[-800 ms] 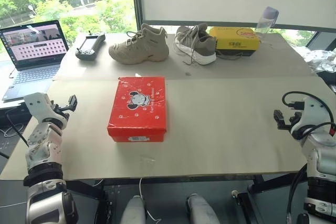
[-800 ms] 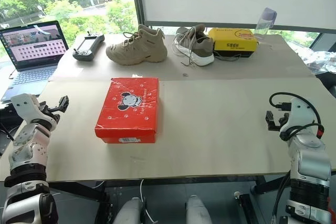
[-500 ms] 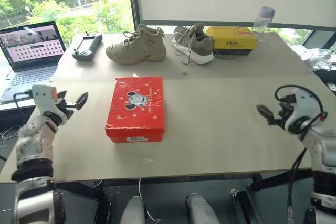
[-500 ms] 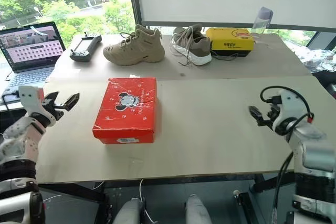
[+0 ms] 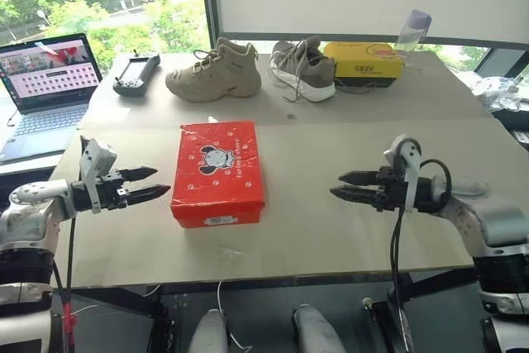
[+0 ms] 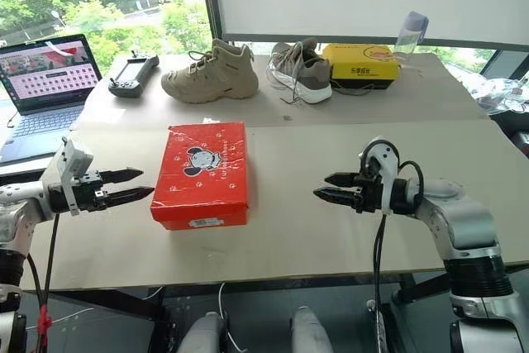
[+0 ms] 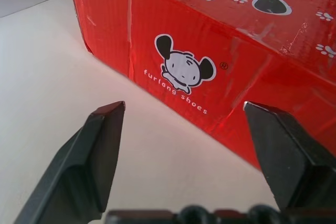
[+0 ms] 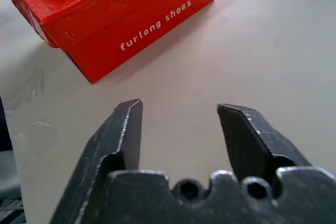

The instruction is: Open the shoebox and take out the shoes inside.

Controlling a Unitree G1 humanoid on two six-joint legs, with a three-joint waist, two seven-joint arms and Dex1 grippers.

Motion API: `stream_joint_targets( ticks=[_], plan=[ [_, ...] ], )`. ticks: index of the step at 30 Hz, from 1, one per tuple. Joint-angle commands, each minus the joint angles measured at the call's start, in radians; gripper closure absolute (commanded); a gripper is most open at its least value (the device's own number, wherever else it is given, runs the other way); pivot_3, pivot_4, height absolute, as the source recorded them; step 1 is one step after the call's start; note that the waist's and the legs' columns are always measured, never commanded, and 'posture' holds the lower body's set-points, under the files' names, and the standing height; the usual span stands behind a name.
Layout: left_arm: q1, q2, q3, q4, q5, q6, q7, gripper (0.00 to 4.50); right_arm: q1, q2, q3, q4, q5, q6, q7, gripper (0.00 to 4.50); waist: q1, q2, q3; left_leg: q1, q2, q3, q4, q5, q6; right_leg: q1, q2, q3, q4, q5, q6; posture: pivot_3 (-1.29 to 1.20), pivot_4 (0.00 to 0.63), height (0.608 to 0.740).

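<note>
I'm looking down on a pale surface (image 5: 347, 146) set against a window. My left gripper (image 5: 152, 183) hovers just off the surface, fingers spread apart and holding nothing, tips aimed at the shoebox (image 5: 217, 171), which sits closed just to its right with a small gap between. Beyond the shoebox, toward the window, I see a tan boot (image 5: 215, 70), a grey sneaker (image 5: 302, 68) and a yellow box (image 5: 364, 61). My right gripper (image 5: 345, 185) is partly open and empty, pointing back at the shoebox, well apart from it.
</note>
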Motion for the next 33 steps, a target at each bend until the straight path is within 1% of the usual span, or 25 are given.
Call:
stream_joint_targets(
  ticks=[1, 2, 4, 5, 6, 7, 8, 11, 14, 19, 22, 26, 30, 33],
  plan=[
    [-0.028, 0.013, -0.002, 0.013, 0.018, -0.032, -0.017, 2.15, -0.046, 0.031, 0.050, 0.012, -0.052, -0.066, -0.011, 3.10, 0.000, 0.000, 0.000, 0.000, 0.000, 0.000, 0.000, 0.000, 0.000, 0.000, 0.000, 0.000, 0.000, 0.000, 0.000, 0.00, 0.150, 0.712],
    [-0.033, 0.008, -0.007, 0.022, 0.027, -0.040, -0.018, 2.58, -0.062, 0.049, 0.072, 0.034, -0.077, -0.083, -0.021, 3.51, -0.003, 0.000, 0.000, 0.000, 0.000, 0.000, 0.000, 0.000, 0.000, 0.000, 0.000, 0.000, 0.000, 0.000, 0.000, 0.00, 0.150, 0.712],
    [-0.052, -0.007, -0.021, 0.047, 0.049, -0.063, -0.014, 3.33, -0.109, 0.100, 0.116, 0.092, -0.127, -0.109, -0.050, 4.18, -0.005, 0.000, 0.000, 0.000, 0.001, 0.000, 0.000, 0.000, 0.000, 0.000, 0.001, 0.000, 0.001, 0.001, 0.002, 0.00, 0.150, 0.712],
    [-0.064, -0.016, -0.035, 0.063, 0.066, -0.082, -0.009, 3.56, -0.135, 0.130, 0.142, 0.125, -0.156, -0.125, -0.067, 4.41, -0.005, 0.000, 0.000, 0.000, 0.001, 0.000, 0.001, 0.000, 0.000, -0.001, 0.001, 0.000, 0.001, 0.003, 0.005, 0.00, 0.150, 0.712],
    [-0.075, -0.025, -0.050, 0.078, 0.086, -0.103, -0.003, 3.99, -0.160, 0.158, 0.168, 0.157, -0.186, -0.143, -0.081, 4.50, -0.005, 0.000, 0.000, 0.000, 0.001, 0.000, 0.001, 0.000, 0.000, -0.001, 0.001, 0.000, 0.001, 0.004, 0.006, 0.00, 0.150, 0.712],
    [-0.086, -0.035, -0.067, 0.092, 0.108, -0.126, 0.005, 4.32, -0.182, 0.185, 0.191, 0.189, -0.212, -0.158, -0.094, 4.50, -0.004, 0.000, 0.000, 0.000, 0.001, 0.000, 0.001, 0.000, 0.000, -0.001, 0.001, 0.000, 0.002, 0.004, 0.006, 0.00, 0.150, 0.712],
    [-0.102, -0.051, -0.089, 0.107, 0.136, -0.151, 0.019, 4.48, -0.211, 0.221, 0.216, 0.241, -0.246, -0.180, -0.117, 4.50, -0.003, 0.000, 0.000, 0.000, 0.001, 0.000, 0.001, 0.000, 0.000, -0.001, 0.001, 0.000, 0.002, 0.004, 0.006, 0.00, 0.150, 0.712],
    [-0.135, -0.103, -0.135, 0.109, 0.176, -0.184, 0.041, 4.48, -0.264, 0.286, 0.261, 0.362, -0.319, -0.232, -0.150, 4.50, -0.001, 0.000, 0.000, -0.001, 0.001, 0.000, 0.001, 0.000, 0.000, -0.001, 0.001, 0.000, 0.001, 0.004, 0.006, 0.00, 0.150, 0.712],
    [-0.147, -0.157, -0.182, 0.067, 0.197, -0.198, 0.040, 4.48, -0.298, 0.329, 0.258, 0.418, -0.333, -0.249, -0.157, 4.50, 0.014, 0.000, 0.000, -0.003, 0.001, 0.000, 0.001, 0.000, 0.000, -0.002, 0.001, -0.001, 0.001, 0.004, 0.006, 0.00, 0.150, 0.712],
    [-0.161, -0.264, -0.252, 0.010, 0.221, -0.207, 0.042, 4.48, -0.294, 0.356, 0.265, 0.385, -0.339, -0.241, -0.149, 4.50, 0.032, 0.000, 0.000, -0.006, 0.001, 0.000, 0.002, 0.000, 0.000, -0.004, 0.001, -0.001, 0.002, 0.005, 0.005, 0.00, 0.150, 0.712],
    [-0.205, -0.324, -0.270, 0.040, 0.237, -0.221, 0.048, 4.48, -0.271, 0.331, 0.260, 0.355, -0.351, -0.233, -0.142, 4.50, 0.038, 0.000, 0.000, -0.006, 0.001, 0.000, 0.003, 0.000, 0.000, -0.003, 0.001, -0.001, 0.002, 0.005, 0.007, 0.00, 0.150, 0.712],
    [-0.312, -0.423, -0.281, 0.172, 0.274, -0.270, 0.082, 4.48, -0.199, 0.241, 0.214, 0.245, -0.333, -0.180, -0.123, 4.50, 0.055, 0.000, 0.000, -0.006, 0.000, -0.001, 0.003, 0.000, 0.000, -0.003, 0.001, -0.002, 0.002, 0.004, 0.007, 0.00, 0.150, 0.712],
    [-0.368, -0.464, -0.282, 0.280, 0.303, -0.320, 0.089, 4.48, -0.127, 0.183, 0.188, 0.112, -0.308, -0.117, -0.105, 4.50, 0.050, 0.000, 0.000, -0.007, 0.000, -0.001, 0.003, -0.001, 0.001, -0.004, 0.001, -0.001, 0.001, 0.004, 0.007, 0.00, 0.150, 0.712],
    [-0.392, -0.477, -0.283, 0.333, 0.314, -0.349, 0.079, 4.48, -0.092, 0.167, 0.171, 0.053, -0.301, -0.081, -0.114, 4.50, 0.033, 0.000, 0.000, -0.007, 0.000, -0.001, 0.003, -0.001, 0.001, -0.004, 0.001, -0.001, 0.001, 0.004, 0.007, 0.00, 0.150, 0.712]
  ],
)
